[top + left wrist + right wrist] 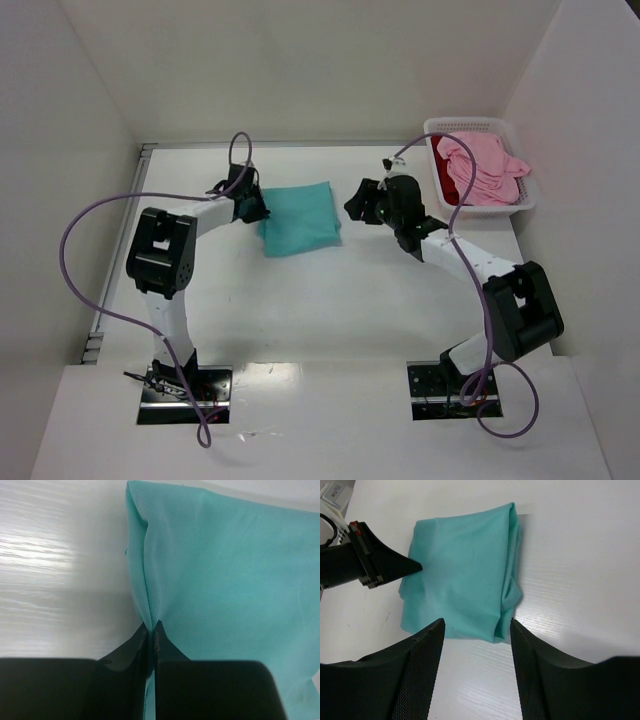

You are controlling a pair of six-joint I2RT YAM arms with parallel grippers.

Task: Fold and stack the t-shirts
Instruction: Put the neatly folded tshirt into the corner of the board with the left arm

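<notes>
The teal t-shirt (298, 218) lies folded into a rough square on the table between the two arms. My left gripper (257, 210) is shut on its left edge; in the left wrist view (151, 626) a pinch of the teal t-shirt (225, 580) sits between the closed tips. My right gripper (353, 207) is open and empty just right of the shirt; in the right wrist view (477, 625) it hovers over the table short of the teal t-shirt (465, 575). The light pink t-shirt (485, 168) lies on top of the dark red t-shirt (452, 185) in the basket.
A white plastic basket (520, 205) stands at the back right against the wall. White walls enclose the table on the left, back and right. The left gripper (410, 566) shows in the right wrist view at the shirt's left edge.
</notes>
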